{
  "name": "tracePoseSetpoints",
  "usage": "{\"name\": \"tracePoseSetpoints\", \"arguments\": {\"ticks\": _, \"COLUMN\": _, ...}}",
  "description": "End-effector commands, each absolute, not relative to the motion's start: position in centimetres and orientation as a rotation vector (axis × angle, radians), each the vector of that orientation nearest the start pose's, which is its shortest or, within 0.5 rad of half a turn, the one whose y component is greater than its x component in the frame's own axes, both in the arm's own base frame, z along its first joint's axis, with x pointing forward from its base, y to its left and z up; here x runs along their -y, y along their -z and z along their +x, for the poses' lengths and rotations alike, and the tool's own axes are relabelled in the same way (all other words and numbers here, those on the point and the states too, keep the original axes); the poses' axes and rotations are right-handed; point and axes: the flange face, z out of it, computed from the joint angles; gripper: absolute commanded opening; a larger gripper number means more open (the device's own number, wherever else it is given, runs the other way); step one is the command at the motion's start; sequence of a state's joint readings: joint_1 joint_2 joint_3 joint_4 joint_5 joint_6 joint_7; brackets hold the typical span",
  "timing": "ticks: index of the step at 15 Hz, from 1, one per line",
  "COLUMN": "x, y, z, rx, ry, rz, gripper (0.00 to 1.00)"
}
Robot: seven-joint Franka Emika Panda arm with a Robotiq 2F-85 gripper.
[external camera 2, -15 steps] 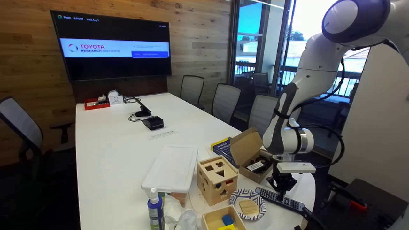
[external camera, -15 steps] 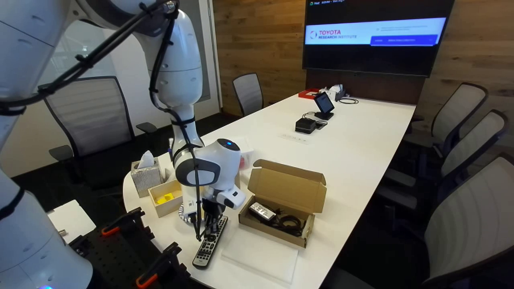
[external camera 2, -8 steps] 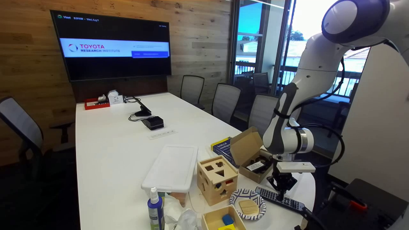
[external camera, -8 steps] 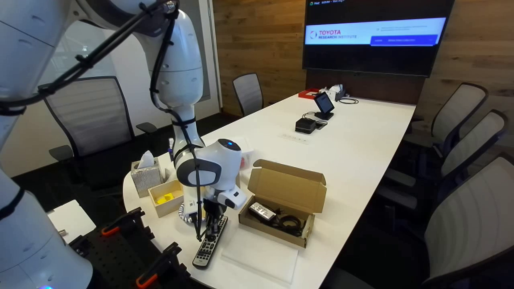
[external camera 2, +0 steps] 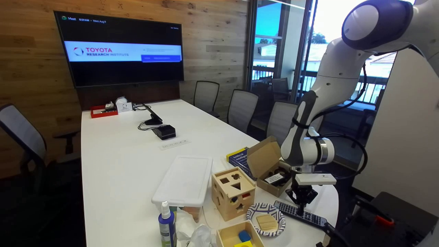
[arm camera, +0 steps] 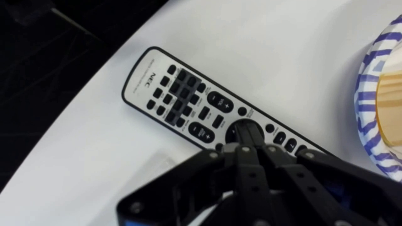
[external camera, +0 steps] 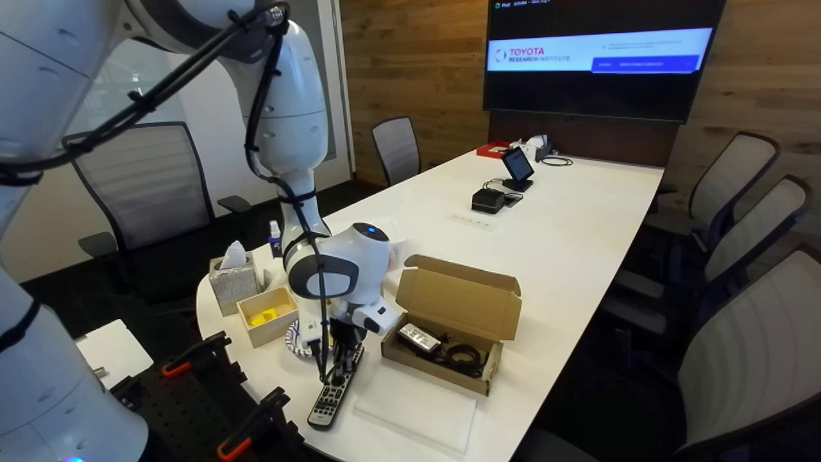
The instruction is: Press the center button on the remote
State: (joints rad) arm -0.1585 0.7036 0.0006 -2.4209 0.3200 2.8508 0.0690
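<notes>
The remote (arm camera: 146, 78) is long and silver with black buttons and lies flat on the white table. It also shows in both exterior views (external camera: 328, 405) (external camera 2: 316, 219). In the wrist view its round black center pad (arm camera: 230, 133) is partly covered by my fingers. My gripper (arm camera: 247, 125) is shut with its two fingertips together and nothing between them. The tips point down over the middle of the round pad. I cannot tell whether they touch it. In an exterior view the gripper (external camera 2: 300, 213) stands above the middle of the remote.
A blue-and-white patterned plate (arm camera: 366, 108) lies close beside the remote. An open cardboard box (external camera: 442, 375) with an adapter stands nearby, with a flat white panel (external camera: 417, 410) in front. A wooden shape cube (external camera 2: 231, 202) and wooden tray (external camera 2: 224, 236) stand past the plate.
The arm and gripper have shifted slightly sideways along the remote, away from its numbered near end in an exterior view. The fingers stay shut. The remote has not moved.
</notes>
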Motion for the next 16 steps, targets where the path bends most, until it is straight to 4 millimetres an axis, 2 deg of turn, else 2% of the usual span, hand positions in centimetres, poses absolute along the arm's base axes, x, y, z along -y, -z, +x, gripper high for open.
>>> {"name": "tracePoseSetpoints", "arguments": {"ticks": 1, "x": 7.9, "y": -0.5, "z": 40.8, "rx": -0.835, "ry": -0.451, "rz": -2.933, "gripper": 0.00}}
{"name": "tracePoseSetpoints", "arguments": {"ticks": 9, "x": 7.1, "y": 0.9, "z": 41.0, "rx": -0.845, "ry": -0.518, "rz": -2.931, "gripper": 0.00}}
{"name": "tracePoseSetpoints", "arguments": {"ticks": 16, "x": 6.0, "y": 2.1, "z": 41.5, "rx": -0.964, "ry": -0.626, "rz": -2.921, "gripper": 0.00}}
